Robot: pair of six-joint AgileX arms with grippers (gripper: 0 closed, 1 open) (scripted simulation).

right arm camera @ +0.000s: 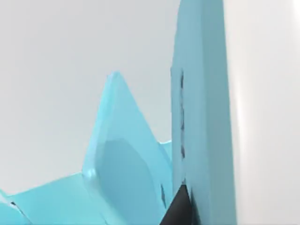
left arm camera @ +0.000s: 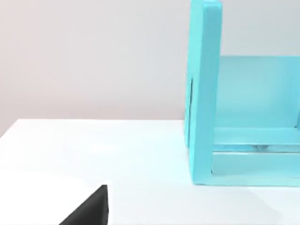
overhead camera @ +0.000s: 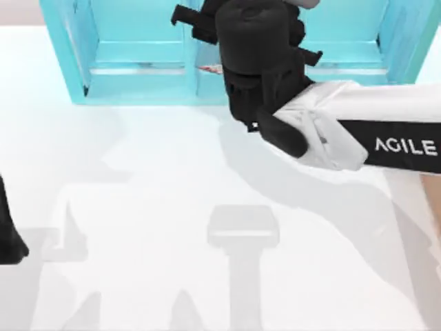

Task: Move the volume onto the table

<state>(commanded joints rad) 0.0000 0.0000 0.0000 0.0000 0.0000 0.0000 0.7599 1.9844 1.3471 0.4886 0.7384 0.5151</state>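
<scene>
The volume (right arm camera: 201, 117) stands upright right in front of the right wrist camera, showing a teal-blue cover and white page edges (right arm camera: 262, 122). My right gripper (right arm camera: 194, 213) is shut on it, with one black fingertip (right arm camera: 180, 208) pressed against the cover. In the top view my right arm (overhead camera: 262, 62) reaches over the middle of the shelf unit at the back and hides the volume. The white table (overhead camera: 138, 207) spreads out in front of it. My left arm (overhead camera: 10, 241) is parked at the table's left edge.
The teal-blue shelf unit (overhead camera: 138, 89) stands along the back edge with open compartments and a centre divider. Its side wall (left arm camera: 204, 93) rises in the left wrist view, and tilted shelf panels (right arm camera: 126, 164) lie behind the volume.
</scene>
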